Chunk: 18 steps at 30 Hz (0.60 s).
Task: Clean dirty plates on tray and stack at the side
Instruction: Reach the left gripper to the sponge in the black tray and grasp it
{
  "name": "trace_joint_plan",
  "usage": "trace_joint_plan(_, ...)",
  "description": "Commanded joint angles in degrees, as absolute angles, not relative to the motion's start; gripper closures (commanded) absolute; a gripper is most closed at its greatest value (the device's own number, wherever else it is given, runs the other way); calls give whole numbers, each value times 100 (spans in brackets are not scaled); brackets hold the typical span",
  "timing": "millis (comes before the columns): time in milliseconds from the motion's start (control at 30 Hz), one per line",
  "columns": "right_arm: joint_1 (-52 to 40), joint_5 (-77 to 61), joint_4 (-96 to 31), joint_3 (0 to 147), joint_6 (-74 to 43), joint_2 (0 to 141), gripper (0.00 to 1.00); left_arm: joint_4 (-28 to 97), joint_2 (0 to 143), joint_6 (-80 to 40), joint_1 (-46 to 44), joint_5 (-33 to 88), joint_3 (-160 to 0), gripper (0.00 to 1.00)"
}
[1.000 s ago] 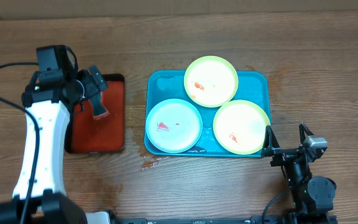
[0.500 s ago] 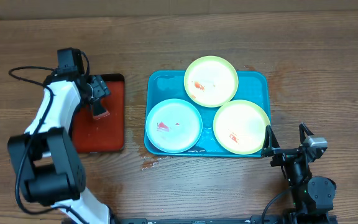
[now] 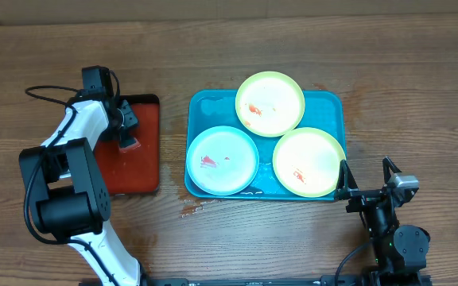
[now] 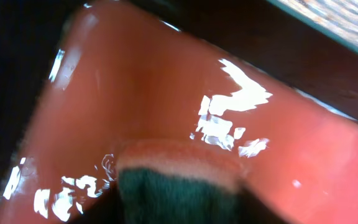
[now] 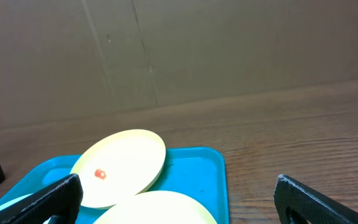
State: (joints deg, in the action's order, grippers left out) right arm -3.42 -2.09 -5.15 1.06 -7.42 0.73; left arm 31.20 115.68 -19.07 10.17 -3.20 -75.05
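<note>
Overhead, the turquoise tray lies in the middle of the bench with all three dirty plates on it. A light blue plate sits at its lower left. One yellow-green plate is at the top, reaching past the upper rim, and a second yellow-green plate is at the lower right. Each has red smears on its pale centre.

The left hand is in the upper left of the frame, over the upper part of a red tray with a black rim. It is well apart from the plates, which lie to its right across a strip of bare wood between the two trays. A sponge lies on the red tray right at the hand's tip. In the left wrist view the sponge fills the bottom centre, dark green with a pinkish-orange edge, and dark shapes flank it on either side. Bright wet glints show on the red surface around it. Whether the fingers are pressing on the sponge or only bracketing it, I cannot tell.

The right hand is at the lower right of the frame, just beside the turquoise tray's lower right corner. Its fingers are spread wide with nothing between them. The second yellow-green plate is the nearest one, its rim close to the finger on the frame's left. In the right wrist view the two dark fingertips sit in the bottom corners, and the yellow-green plates and the tray's corner lie beyond them in the lower left.
</note>
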Motion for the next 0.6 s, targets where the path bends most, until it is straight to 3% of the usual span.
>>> trace_joint_plan(0,-364,-152,-475,47,-725,16,0,3100,11850,-1861,1055,-360,-7518,78)
trace_joint_plan(67,-364,-152,-475,47,-725,16,0,3103,11850,-1861,1055,-360,-7518,87)
trace_joint_plan(100,-364,-152,-475,47,-725,16,0,3118,11850,-1859,1055,-360,-7518,86)
trace_joint_plan(133,-364,-152,-475,47,-725,16,0,3142,11850,-1861,1052,-360,-7518,76)
trace_joint_plan(200,-364,-152,-475,47,-725,16,0,3258,11850,-1859,1052,-331,-7518,17)
trace_joint_plan(233,-364,-152,-473,47,-725,16,0,3347,11848,-1848,1052,-290,-7520,1)
trace_joint_plan(433,-364,-152,-475,47,-725,16,0,4713,11839,-1796,1052,139,-7824,2)
trace_joint_plan(533,-364,-152,-473,47,-725,16,0,4908,11839,-1772,1052,106,-7841,36)
trace_joint_plan(567,-364,-152,-475,47,-725,16,0,4908,11839,-1737,1052,84,-7841,53)
